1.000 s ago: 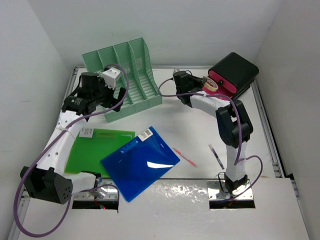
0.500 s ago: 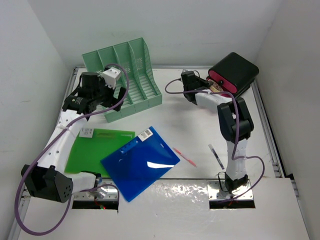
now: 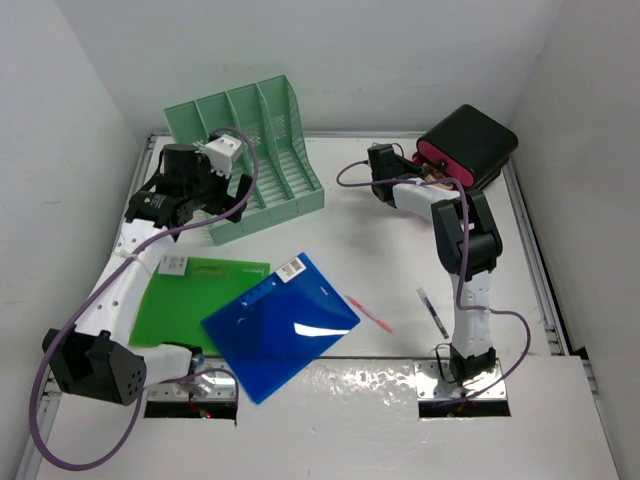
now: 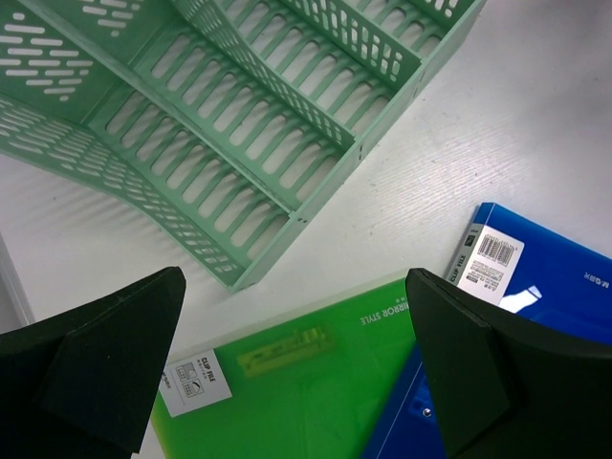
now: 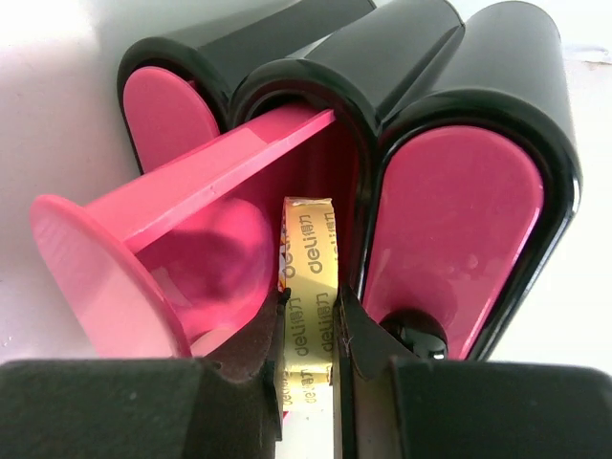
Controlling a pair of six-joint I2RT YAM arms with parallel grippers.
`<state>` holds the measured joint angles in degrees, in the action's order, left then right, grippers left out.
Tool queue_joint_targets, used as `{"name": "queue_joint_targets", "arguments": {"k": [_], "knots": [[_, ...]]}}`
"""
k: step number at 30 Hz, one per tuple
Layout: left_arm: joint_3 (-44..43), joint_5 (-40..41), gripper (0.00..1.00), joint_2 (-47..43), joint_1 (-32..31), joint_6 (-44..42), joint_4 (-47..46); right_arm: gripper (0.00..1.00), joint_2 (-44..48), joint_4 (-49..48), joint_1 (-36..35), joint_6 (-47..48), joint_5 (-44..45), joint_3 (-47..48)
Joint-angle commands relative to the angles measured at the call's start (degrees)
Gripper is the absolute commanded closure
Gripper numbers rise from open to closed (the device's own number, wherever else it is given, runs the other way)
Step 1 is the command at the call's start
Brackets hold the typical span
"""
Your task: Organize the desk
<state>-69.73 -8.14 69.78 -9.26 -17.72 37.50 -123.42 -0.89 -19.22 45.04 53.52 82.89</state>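
I'm nosing the right jaws, clamped on the tape roll (image 5: 308,258), forward into the open pink drawer (image 5: 191,172), nearly stowing it, while the left jaws are idling wide open.

From high behind, the top camera saw the whole bench (image 3: 380,250). It shared the green rack (image 3: 285,170) with the close left wrist camera, the pink box (image 3: 465,145) with the right.

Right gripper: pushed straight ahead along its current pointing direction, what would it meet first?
Probably the open pink drawer of the black drawer box: the gold-labelled item pinched in the right gripper points into it. Depth is unclear.
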Motion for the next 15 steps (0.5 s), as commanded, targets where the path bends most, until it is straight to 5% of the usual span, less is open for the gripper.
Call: {"name": "queue_joint_targets", "arguments": {"k": [1,11,15], "knots": [[-0.31,-0.29,0.0,0.27,0.64,-0.04,-2.34,1.0,-0.6,-0.26,0.85,-0.74,-0.87,2.01],[-0.58,-0.3,0.0,0.53,0.64,-0.04,-2.43,1.0,-0.07,0.44,1.73,-1.88,-1.84,1.92],[-0.93,-0.21,0.0,0.71,0.64,-0.3,-2.43,0.89,0.54,0.71,1.73,-3.11,-2.8,1.92]]}}
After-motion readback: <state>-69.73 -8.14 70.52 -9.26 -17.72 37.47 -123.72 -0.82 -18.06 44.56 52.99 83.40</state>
